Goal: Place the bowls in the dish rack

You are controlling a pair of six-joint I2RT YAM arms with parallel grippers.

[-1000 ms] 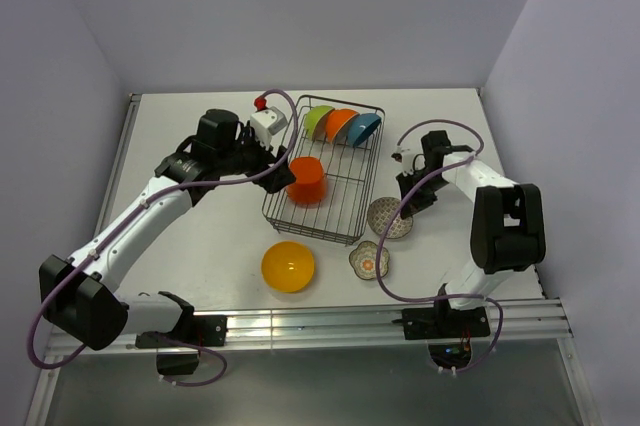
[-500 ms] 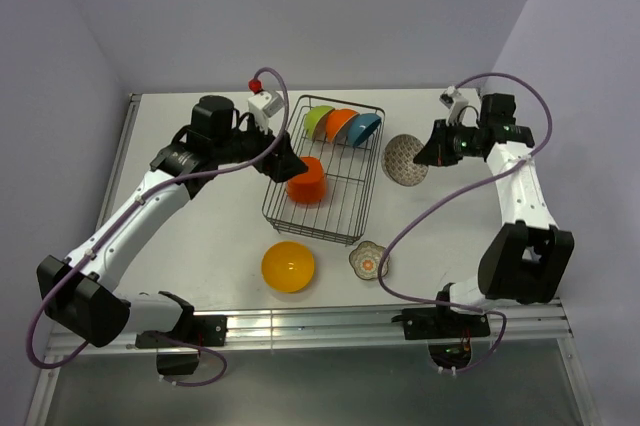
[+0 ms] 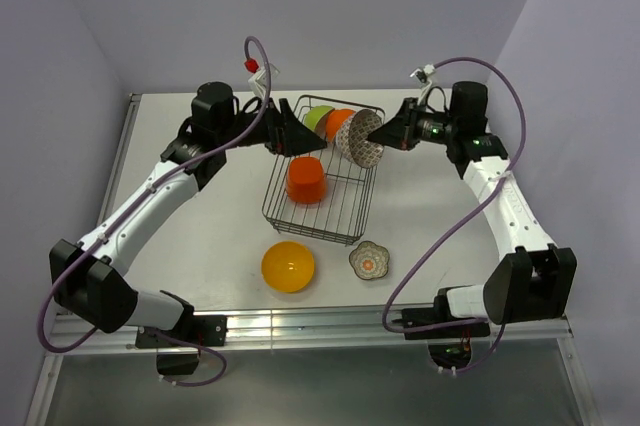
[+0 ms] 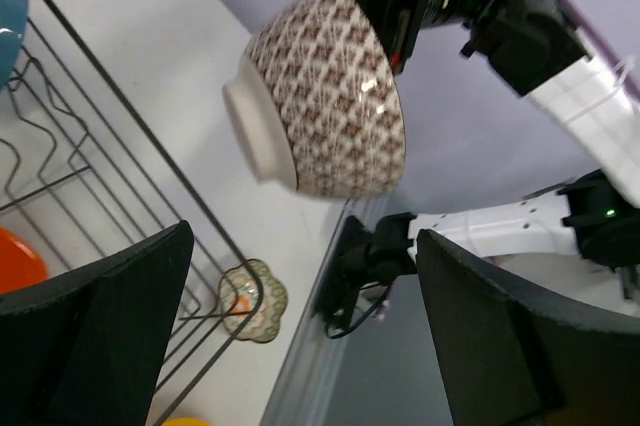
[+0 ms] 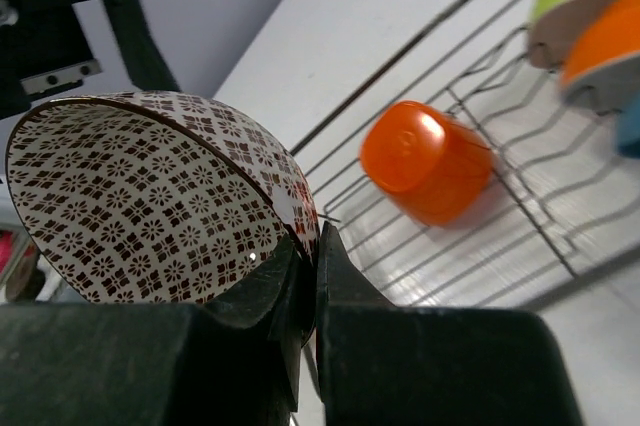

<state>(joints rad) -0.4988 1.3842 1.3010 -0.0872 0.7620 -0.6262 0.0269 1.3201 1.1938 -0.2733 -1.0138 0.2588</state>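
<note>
My right gripper (image 3: 384,134) is shut on the rim of the grey-brown patterned bowl (image 3: 359,138), held tilted above the back right of the dish rack (image 3: 352,218). In the right wrist view the fingers pinch that bowl's (image 5: 150,206) edge. A green bowl (image 3: 317,118) and an orange bowl (image 3: 339,123) stand on edge at the rack's back. A red-orange bowl (image 3: 305,179) lies in the middle. My left gripper (image 3: 291,134) hangs open over the rack's back left, holding nothing. The yellow bowl (image 3: 288,266) and the scalloped floral bowl (image 3: 369,260) sit on the table in front.
The left wrist view looks across at the patterned bowl (image 4: 320,96) and the right arm behind it. A blue bowl (image 5: 630,126) stands on edge beside the orange one. Purple cables loop above both arms. The table's metal rail (image 3: 330,321) runs along the near edge.
My right arm lifted the patterned bowl from the table and swung it left over the rack. My left gripper opened wider and rose away from the red-orange bowl.
</note>
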